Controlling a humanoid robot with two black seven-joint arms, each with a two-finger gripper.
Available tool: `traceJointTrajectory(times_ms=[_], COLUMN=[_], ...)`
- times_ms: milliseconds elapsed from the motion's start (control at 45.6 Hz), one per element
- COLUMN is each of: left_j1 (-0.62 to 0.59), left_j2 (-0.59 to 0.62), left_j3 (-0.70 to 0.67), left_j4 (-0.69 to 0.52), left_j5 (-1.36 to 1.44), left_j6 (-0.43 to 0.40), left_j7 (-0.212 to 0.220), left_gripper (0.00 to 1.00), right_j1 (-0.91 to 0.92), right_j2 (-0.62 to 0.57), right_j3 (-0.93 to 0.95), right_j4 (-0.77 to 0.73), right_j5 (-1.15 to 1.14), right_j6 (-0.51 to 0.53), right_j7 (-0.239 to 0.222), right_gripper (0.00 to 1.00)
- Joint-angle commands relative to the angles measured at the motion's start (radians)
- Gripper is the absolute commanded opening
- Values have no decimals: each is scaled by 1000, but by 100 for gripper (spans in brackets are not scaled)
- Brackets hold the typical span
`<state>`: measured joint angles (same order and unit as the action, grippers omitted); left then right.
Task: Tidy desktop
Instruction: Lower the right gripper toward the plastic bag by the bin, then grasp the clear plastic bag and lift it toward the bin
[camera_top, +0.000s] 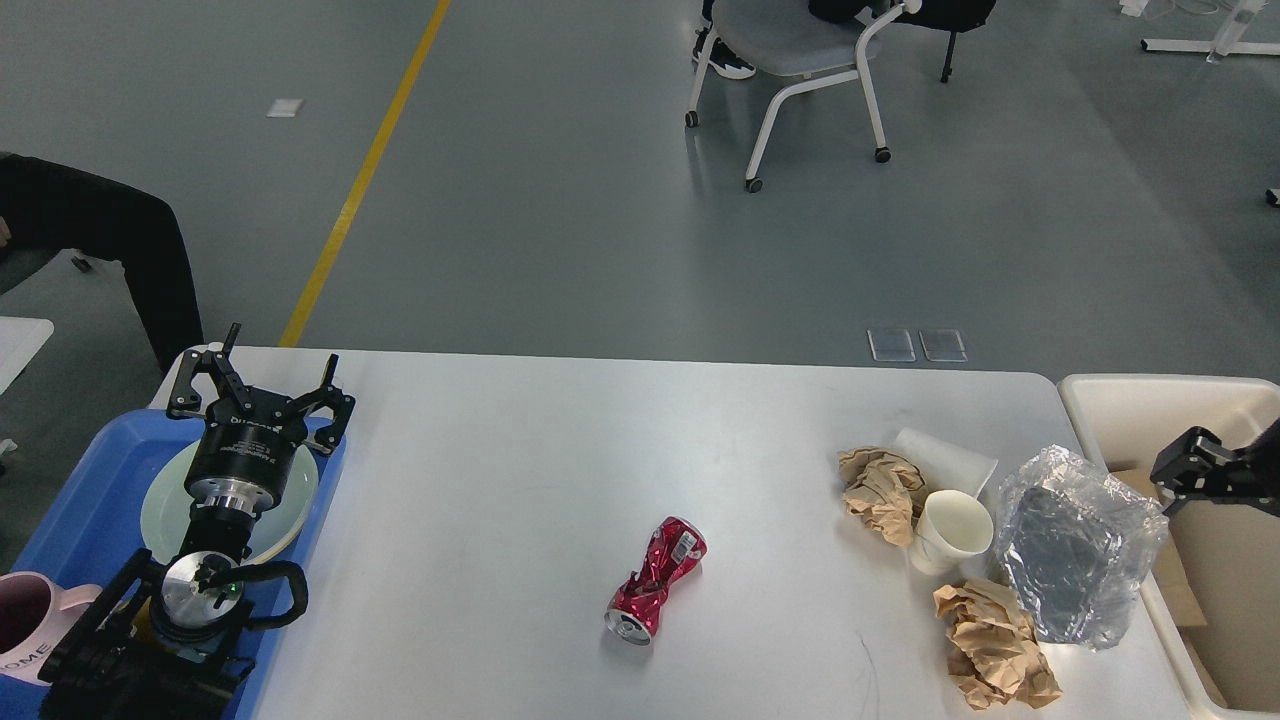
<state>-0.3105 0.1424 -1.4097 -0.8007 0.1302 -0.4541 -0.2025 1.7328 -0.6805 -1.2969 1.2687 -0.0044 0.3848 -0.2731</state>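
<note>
**Two clusters, one open middle on the white desktop**

Two groups of things crowd the sides of the desktop (480, 480), with bare surface between them. Nearest the front edge on the right lies a crumpled brown paper wad (995, 645), touching the clear plastic bag (1080, 545) that stands just behind it, close to the right edge. Left of the bag a white paper cup (950, 530) lies tipped, its mouth open toward the viewer; behind it sit a second brown paper wad (880, 485) and a flattened white cup (950, 460). A crushed red can (655, 580) lies alone near the middle, well apart from both sides — wide free surface spreads to its left and behind it, up to the far edge.

At the front left corner a pink mug (30, 620) stands on the blue tray (90, 480), which overhangs the desktop's left edge. A pale green plate (290, 505) rests on the tray, under the left gripper (260, 385), whose fingers are spread apart and clamp nothing.

Beyond the right edge stands the beige bin (1150, 400), open on top. The right gripper (1185, 465) reaches over it, dark and partly cut by the frame — whether its fingers are apart or together I cannot tell.

Past the far edge, grey floor opens out, with a yellow line (370, 165) and a grey chair (800, 50).
</note>
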Motion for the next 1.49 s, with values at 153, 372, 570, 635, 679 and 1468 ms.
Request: traceJointTrajectory(times_ms=[153, 372, 570, 635, 679, 1468], left_j1=[-1, -1, -1, -1, -1, -1], left_j2=[-1, 0, 0, 0, -1, -1], left_j3=[0, 0, 0, 0, 0, 0], left_j4=[0, 0, 0, 0, 0, 0], left_j5=[0, 0, -1, 0, 0, 0], left_j6=[0, 0, 0, 0, 0, 0], left_j7=[0, 0, 0, 0, 0, 0], left_gripper=[96, 96, 96, 96, 96, 96], right_j1=[-465, -604, -653, -676, -691, -777], right_j2=[61, 156, 165, 196, 205, 208], right_j3=[301, 330, 363, 363, 364, 436], right_j4=[-353, -557, -592, -617, -631, -634], right_j5=[-3, 1, 1, 3, 11, 130], right_j6=[-46, -46, -60, -61, -66, -213], right_j7=[40, 84, 83, 81, 81, 66], right_gripper=[98, 98, 99, 99, 98, 0])
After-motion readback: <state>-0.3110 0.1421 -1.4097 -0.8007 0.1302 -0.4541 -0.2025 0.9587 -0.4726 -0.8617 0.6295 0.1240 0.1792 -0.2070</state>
